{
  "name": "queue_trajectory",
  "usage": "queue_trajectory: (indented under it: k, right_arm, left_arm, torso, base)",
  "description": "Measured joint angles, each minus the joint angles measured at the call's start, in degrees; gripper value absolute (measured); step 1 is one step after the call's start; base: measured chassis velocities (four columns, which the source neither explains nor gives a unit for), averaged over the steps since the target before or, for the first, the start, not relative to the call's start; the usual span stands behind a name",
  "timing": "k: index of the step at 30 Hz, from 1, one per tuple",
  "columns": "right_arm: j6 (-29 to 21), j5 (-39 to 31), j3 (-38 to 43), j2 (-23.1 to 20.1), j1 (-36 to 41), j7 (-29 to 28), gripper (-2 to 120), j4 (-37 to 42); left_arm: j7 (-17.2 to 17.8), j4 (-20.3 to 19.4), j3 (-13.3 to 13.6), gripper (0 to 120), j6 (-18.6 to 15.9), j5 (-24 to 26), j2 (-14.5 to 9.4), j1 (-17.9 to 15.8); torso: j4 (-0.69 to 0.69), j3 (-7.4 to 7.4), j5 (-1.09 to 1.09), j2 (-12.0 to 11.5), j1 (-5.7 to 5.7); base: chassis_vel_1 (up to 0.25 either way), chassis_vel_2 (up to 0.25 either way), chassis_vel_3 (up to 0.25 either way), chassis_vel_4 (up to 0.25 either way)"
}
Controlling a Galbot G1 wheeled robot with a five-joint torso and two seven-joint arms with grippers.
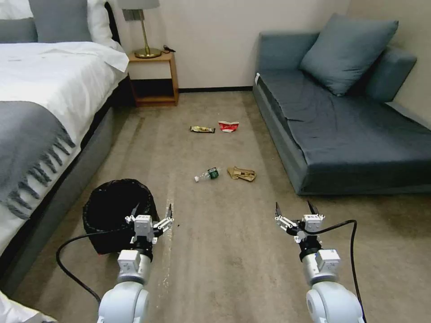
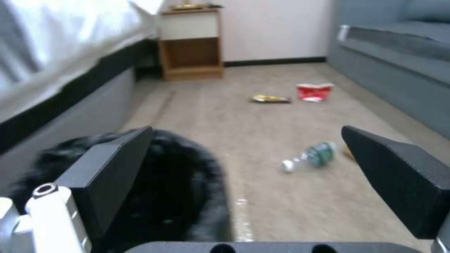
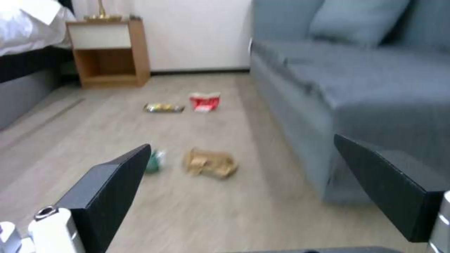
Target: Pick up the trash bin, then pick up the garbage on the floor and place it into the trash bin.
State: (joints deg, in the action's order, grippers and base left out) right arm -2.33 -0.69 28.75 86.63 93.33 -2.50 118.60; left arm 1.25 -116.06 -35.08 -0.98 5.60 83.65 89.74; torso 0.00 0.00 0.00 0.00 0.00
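Left pincer [image 1: 152, 211] hovers spread over the trash bin [image 1: 117, 211]; right pincer [image 1: 295, 210] gapes above carpet, bottle [image 1: 207, 174] ahead.

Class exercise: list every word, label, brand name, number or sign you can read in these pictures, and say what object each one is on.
No text can be read.
Bottle: green label, print too small.
Snack wrapper: print blurred.
Carton: red and white, no legible marking.
Tan paper: no visible print.
Trash bin, left gripper, right gripper: no lettering visible.

White arms [image 1: 123, 298], black cables, black-fingered end effectors.
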Motion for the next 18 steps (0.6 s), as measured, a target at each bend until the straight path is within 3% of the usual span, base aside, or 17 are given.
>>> queue_trajectory:
  k: [5,6,9,14,18]
  right_arm:
    - [-5.97,-1.87,-6.77,1.88,11.12,-6.42,100,10.1]
    - [-5.97,-1.87,-6.77,1.88,11.12,-6.42,100,10.1]
    - [-7.24,-4.2,-4.07,-0.05,12.11,-3.88,100,13.43]
    - [-6.84,-4.58,-3.04,-0.67,11.26,-2.96,100,12.57]
    - [-5.73,-4.6,-2.82,-0.99,9.98,-2.54,100,10.25]
  left_arm:
    - [2.74,-2.94,-6.51,100,-1.97,10.37,-4.18,1.86]
    - [2.74,-2.94,-6.51,100,-1.97,10.37,-4.18,1.86]
    - [4.55,-4.87,-10.78,100,-3.27,17.17,-6.95,3.08]
    - [5.88,-6.04,-13.89,100,-4.1,22.39,-9.07,3.73]
    - [6.87,-3.77,-15.71,100,-4.28,26.35,-11.77,0.26]
  torso:
    - [-0.02,-0.01,-0.02,0.0,-0.01]
    - [-0.02,-0.01,-0.02,0.0,-0.01]
    - [0.01,-0.01,-0.06,0.0,-0.01]
    - [0.01,-0.01,0.02,0.0,-0.01]
    - [-0.01,0.0,-0.01,0.0,0.0]
  base:
    - [0.0,0.0,0.0,0.0]
    - [0.0,0.0,0.0,0.0]
    - [0.0,0.0,0.0,0.0]
    - [0.0,0.0,0.0,0.0]
    - [0.0,0.0,0.0,0.0]
